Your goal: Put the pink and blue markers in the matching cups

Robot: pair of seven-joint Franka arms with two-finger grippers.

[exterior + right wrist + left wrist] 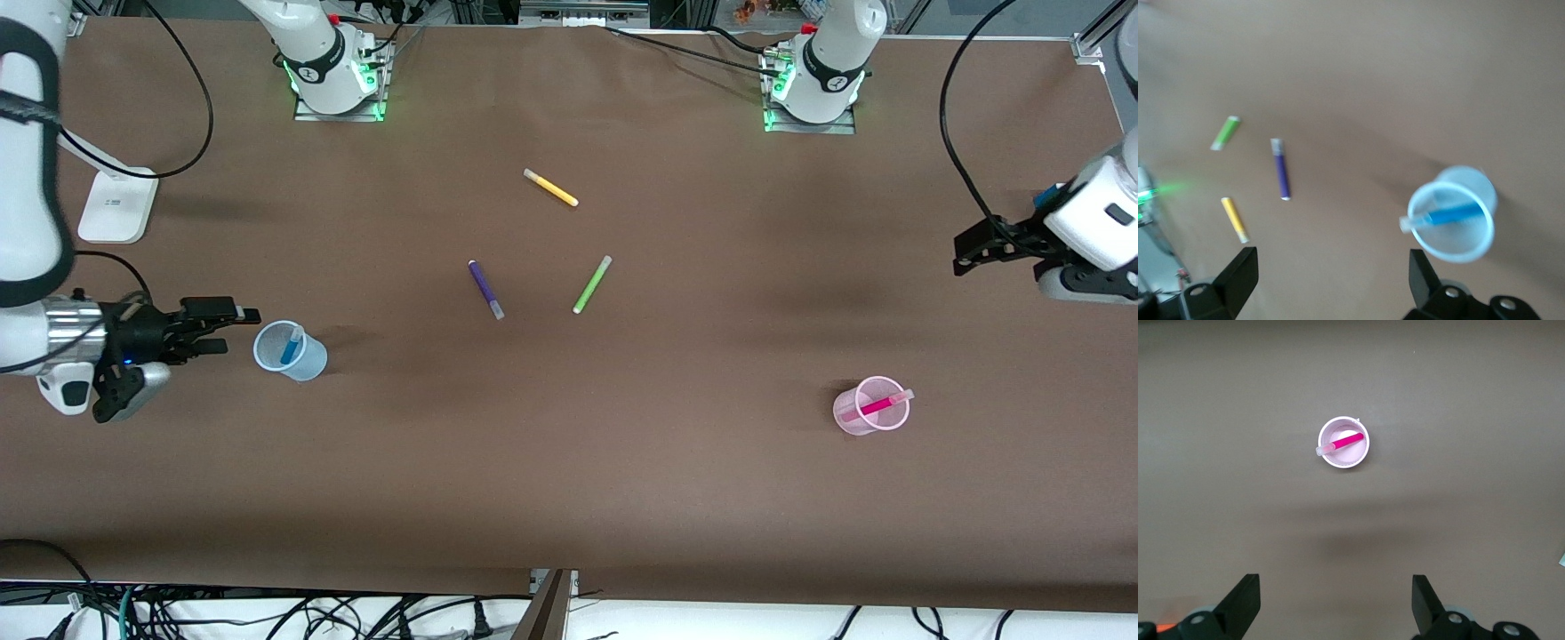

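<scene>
Brown paper covers the table, where the bright blue marker leans in the pale blue ribbed cup just beside the right gripper, whose fingers are spread and empty. Toward the left arm's end, the magenta-pink marker rests in the pale pink cup, well apart from the left gripper, also wide open and empty, partly cut off at the edge. Purple, lime-green and yellow markers lie mid-table amid open room.
</scene>
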